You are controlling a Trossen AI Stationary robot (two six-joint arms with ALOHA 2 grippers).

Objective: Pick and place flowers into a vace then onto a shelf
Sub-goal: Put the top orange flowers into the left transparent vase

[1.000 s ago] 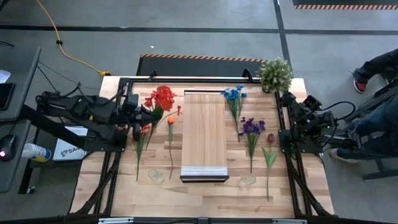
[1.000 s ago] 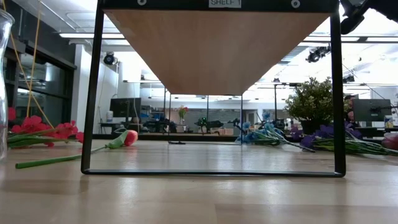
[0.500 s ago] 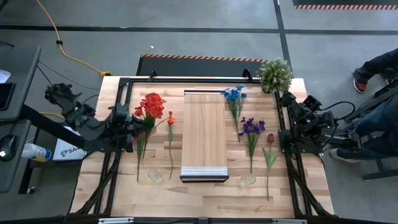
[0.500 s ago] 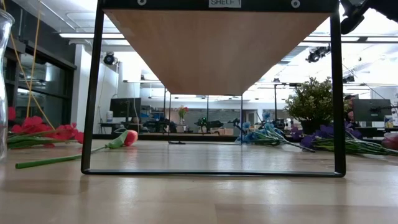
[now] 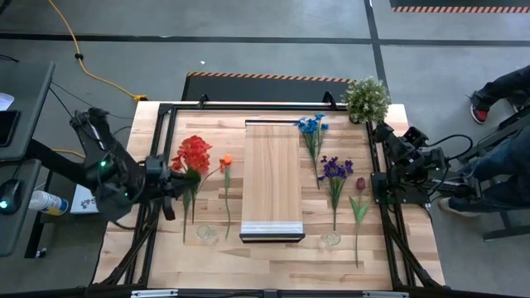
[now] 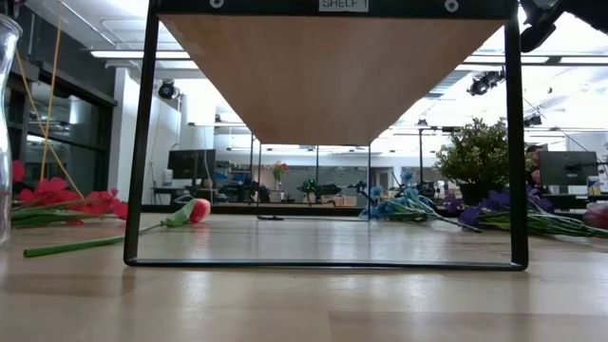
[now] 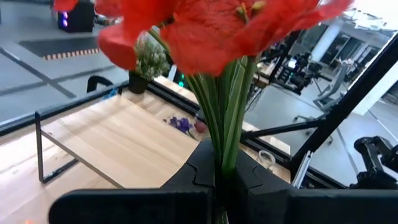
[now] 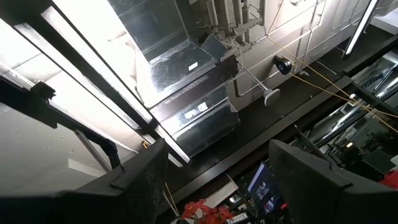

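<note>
Clamped in the left gripper, the bunch of red-headed artificial flowers with long green stems hangs over the left side of the slatted light-wood tabletop, its stems pinched between the dark fingers. Just beside it lies a thin orange-headed stem. A long, narrow, smooth plank shelf of pale wood on a thin black metal frame runs down the table's middle. Right of it lie a blue-headed spray, a purple-headed spray and a dark-red bud on a leafy stem. Two small clear glass vases, seen from above as round rims, flank the shelf's near end; neither holds a flower. A bushy green potted plant fills the far right corner. The right gripper waits at the table's right edge, fingers apart.
</note>
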